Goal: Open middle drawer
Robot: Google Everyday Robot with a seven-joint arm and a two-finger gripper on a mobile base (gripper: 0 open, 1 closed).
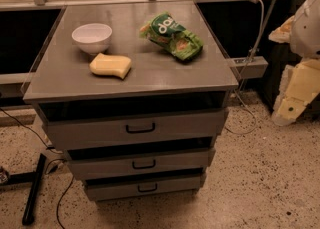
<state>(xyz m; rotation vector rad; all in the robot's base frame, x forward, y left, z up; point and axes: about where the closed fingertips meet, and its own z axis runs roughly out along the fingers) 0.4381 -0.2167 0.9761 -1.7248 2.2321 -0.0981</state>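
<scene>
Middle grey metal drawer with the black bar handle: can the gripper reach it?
Probably yes: the gripper hangs at the right edge; nothing blocks the grey metal middle drawer or its handle.

The arm [306,23] is clad in a white, rounded shell with a smooth moulded surface, visible beyond the right edge of the table [150,75]. Below it, angular segments show cream to pale yellow, with flat faces and hard edges. One finger of the gripper [288,108], off the table's front right corner, is the lowest cream segment and carries small dark spots.
</scene>
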